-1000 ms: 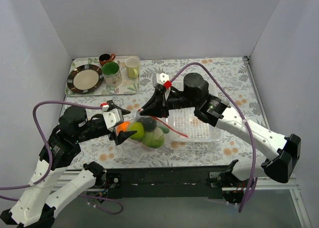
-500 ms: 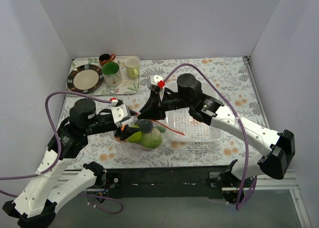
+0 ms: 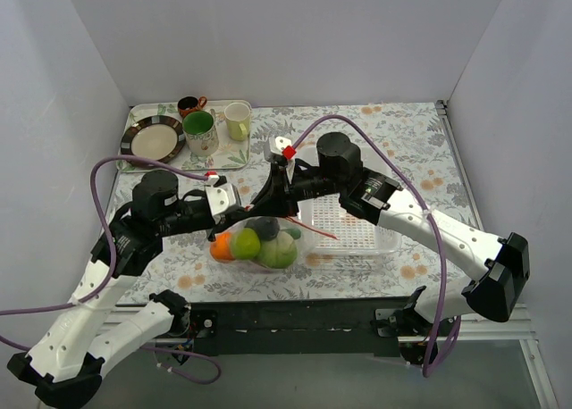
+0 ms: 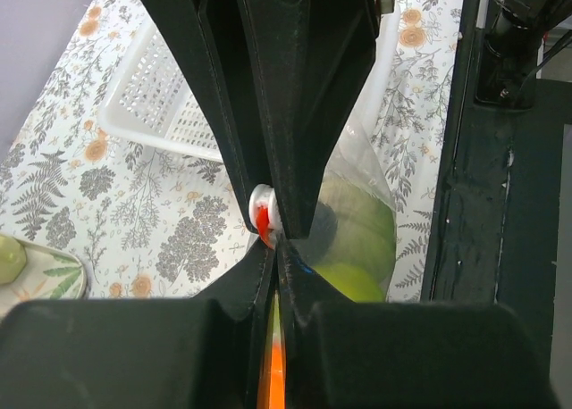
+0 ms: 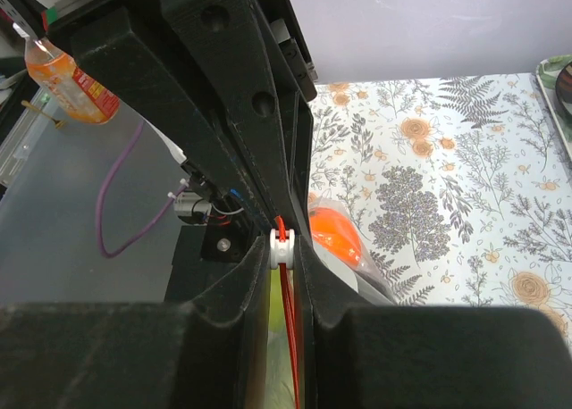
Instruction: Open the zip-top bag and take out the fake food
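The zip-top bag (image 3: 261, 245) hangs just above the table in front of the arms. Through its clear plastic I see the fake food: an orange (image 3: 221, 246), green fruits (image 3: 278, 251) and a dark piece (image 3: 263, 227). My left gripper (image 3: 242, 214) is shut on the orange-red zip strip (image 4: 275, 342) at the bag's mouth. My right gripper (image 3: 260, 203) meets it tip to tip and is shut on the white zip slider (image 5: 282, 247). The loose end of the strip (image 3: 322, 234) trails to the right. In the wrist views a green fruit (image 4: 362, 248) and the orange (image 5: 332, 231) show beside the fingers.
A white perforated basket (image 3: 357, 223) stands right of the bag, under my right arm. At the back left a tray (image 3: 234, 159) holds a plate (image 3: 153, 141), a green mug (image 3: 200, 131), a cream mug (image 3: 237, 121) and a small dark cup (image 3: 189, 105).
My left gripper has moved right to the bag's mouth and shut on the zip strip. The right gripper has shifted slightly down, still holding the slider.
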Robot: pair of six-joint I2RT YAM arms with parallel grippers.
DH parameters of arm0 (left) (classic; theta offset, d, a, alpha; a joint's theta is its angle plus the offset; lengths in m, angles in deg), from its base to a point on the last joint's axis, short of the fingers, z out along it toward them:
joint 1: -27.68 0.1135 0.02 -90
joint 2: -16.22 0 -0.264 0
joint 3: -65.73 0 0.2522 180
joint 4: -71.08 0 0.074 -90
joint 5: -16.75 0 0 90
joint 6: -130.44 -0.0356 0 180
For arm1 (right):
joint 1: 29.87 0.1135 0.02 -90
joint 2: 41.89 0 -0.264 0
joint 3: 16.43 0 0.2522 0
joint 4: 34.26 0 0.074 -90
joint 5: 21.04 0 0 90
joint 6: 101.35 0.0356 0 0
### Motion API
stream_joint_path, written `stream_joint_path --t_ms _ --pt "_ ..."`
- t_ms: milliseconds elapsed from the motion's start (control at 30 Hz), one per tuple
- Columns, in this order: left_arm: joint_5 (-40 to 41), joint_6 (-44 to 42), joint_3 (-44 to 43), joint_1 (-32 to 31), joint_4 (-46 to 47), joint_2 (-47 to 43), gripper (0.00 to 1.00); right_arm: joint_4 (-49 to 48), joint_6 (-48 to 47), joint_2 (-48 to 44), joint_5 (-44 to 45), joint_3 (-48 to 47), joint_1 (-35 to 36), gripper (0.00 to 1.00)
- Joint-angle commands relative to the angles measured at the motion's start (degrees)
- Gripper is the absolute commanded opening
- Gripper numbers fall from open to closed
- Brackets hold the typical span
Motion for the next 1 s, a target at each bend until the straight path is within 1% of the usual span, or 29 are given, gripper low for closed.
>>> stream_joint_path --t_ms 0,133,267,500,733,967 --pt "-0.20 -0.39 -3.59 -0.16 -0.80 0.58 0.00 -1.77 -2.39 -2.82 1.55 -0.80 0.12 0.01" --pt "2.61 -2.13 -7.80 -0.07 -2.38 1.10 0.00 1.12 -5.29 -4.05 3.41 1.39 0.03 0.01" --pt "6.92 -3.64 -9.39 -0.07 -4.40 0.32 0.00 1.57 -6.34 -5.81 4.64 5.25 -0.58 0.01" --pt "11.31 -4.25 -10.27 0.01 -5.19 -1.62 0.00 2.54 -7.75 -6.25 5.52 10.61 -3.31 0.01" --pt "16.24 -5.83 -9.57 0.10 -4.67 -2.93 0.00 0.17 -7.31 -5.90 5.96 16.59 -8.05 0.01" --pt "21.95 -7.77 -7.64 0.10 -1.60 -3.20 0.00 4.29 -10.65 -4.40 10.26 18.36 -9.37 0.01"
